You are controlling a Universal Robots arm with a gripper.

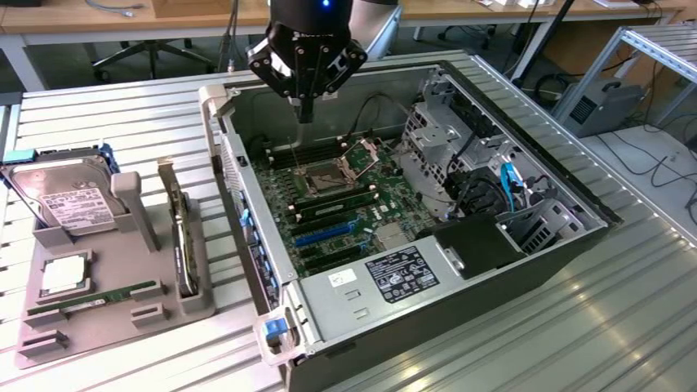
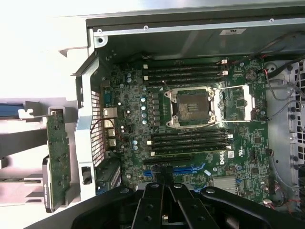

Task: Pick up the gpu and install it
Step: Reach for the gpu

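Above the open computer case (image 1: pixel 338 309), the arm (image 1: pixel 310 33) points straight down, fingers (image 1: pixel 306 106) shut tight and holding nothing, gpu (image 1: pixel 181 233) standing in its holder (image 1: pixel 109 320).

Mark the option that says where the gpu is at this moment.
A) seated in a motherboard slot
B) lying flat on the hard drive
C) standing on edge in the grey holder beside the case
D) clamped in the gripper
C: the gpu stands on edge in the grey holder, to the exterior view's left of the open case, while the gripper hangs shut and empty above the case.
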